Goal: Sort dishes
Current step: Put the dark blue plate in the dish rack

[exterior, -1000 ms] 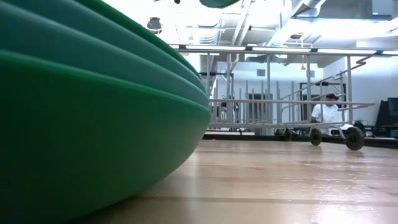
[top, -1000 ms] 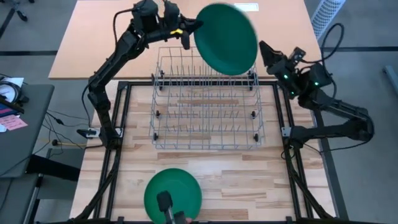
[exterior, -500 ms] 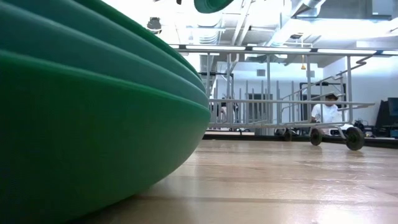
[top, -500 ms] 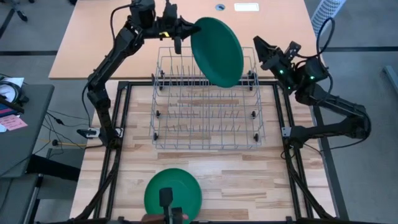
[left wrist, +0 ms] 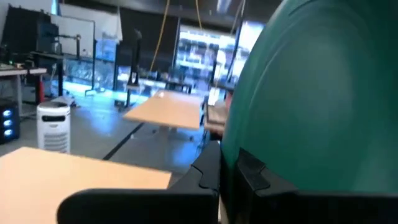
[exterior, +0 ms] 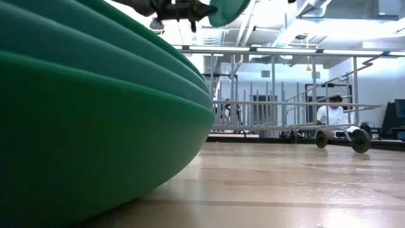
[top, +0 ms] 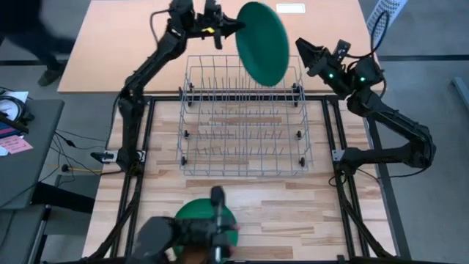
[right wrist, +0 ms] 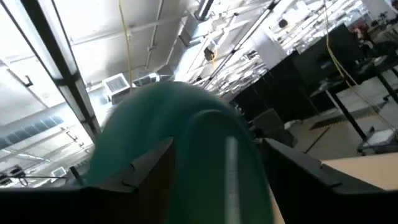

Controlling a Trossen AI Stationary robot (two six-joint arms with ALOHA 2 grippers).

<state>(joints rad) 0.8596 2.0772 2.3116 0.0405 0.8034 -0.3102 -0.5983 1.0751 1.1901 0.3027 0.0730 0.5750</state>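
A dark green plate [top: 261, 42] hangs in the air over the far edge of the wire rack [top: 242, 121], turned nearly edge-on to the high view. My left gripper [top: 233, 31] is shut on it from the left; the low view shows that gripper [exterior: 190, 9] and the plate [exterior: 228, 7] at the top. My right gripper [top: 302, 53] stands open just right of the plate. In the right wrist view the plate [right wrist: 186, 137] shows between its two fingers; whether they touch it I cannot tell. A stack of green plates [top: 201, 220] rests on the table by the near edge. My left gripper pinches the plate's rim [left wrist: 249, 149] on its left side between its two fingers [left wrist: 208, 177]. The fingers come nearly level from the table's left. The plate is lifted clear above the rack, standing steeply on edge.
The wire rack stands mid-table with upright tines. A dark blurred shape [top: 157, 236], seemingly a person's arm, reaches over the stack at the near edge. That stack fills the low view's left [exterior: 95, 126]. A tan tabletop [top: 132, 44] lies beyond the rack.
My left gripper has come down and gone a little toward the table's right, turning the plate so it stands more on edge. My right gripper has gone toward the plate, up to its right rim. A dark shape has come over the stack at the near edge.
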